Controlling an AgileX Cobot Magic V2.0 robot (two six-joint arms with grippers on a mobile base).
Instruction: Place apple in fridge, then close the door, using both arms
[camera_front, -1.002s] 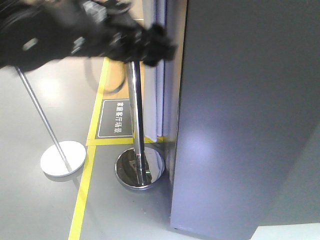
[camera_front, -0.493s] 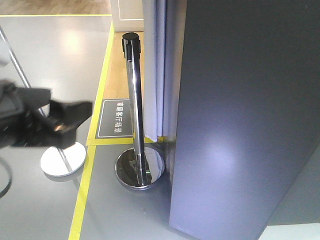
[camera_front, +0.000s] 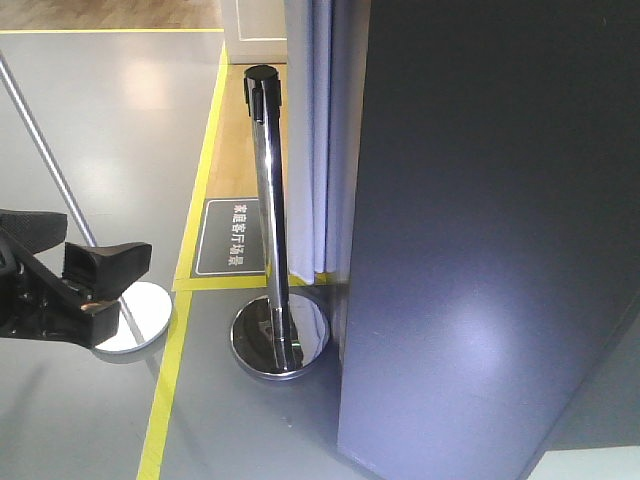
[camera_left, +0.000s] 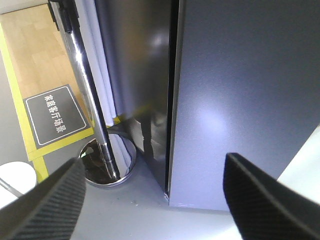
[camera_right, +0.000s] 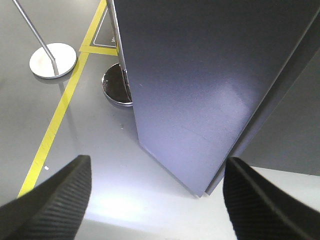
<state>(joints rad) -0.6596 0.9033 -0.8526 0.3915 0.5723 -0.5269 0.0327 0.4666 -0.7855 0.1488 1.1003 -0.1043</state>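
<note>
The fridge fills the right of the front view as a tall dark grey block. In the left wrist view its glossy dark side meets the door along a thin black seam, and the door's matte grey outer face is swung out from the body. The right wrist view shows the fridge's lower corner from above. My left gripper hangs low at the left, well away from the fridge. It is open and holds nothing. My right gripper is open and empty above the floor. The apple is out of view.
A chrome stanchion post with a round mirrored base stands close to the fridge's left side. A second leaning pole has a white base behind my left gripper. Yellow floor tape, a dark floor sign and a white curtain lie further left.
My left arm has swung from the top of the front view, near the fridge's edge, down to the lower left. The fridge door has swung further open, and the stanchions have not moved.
</note>
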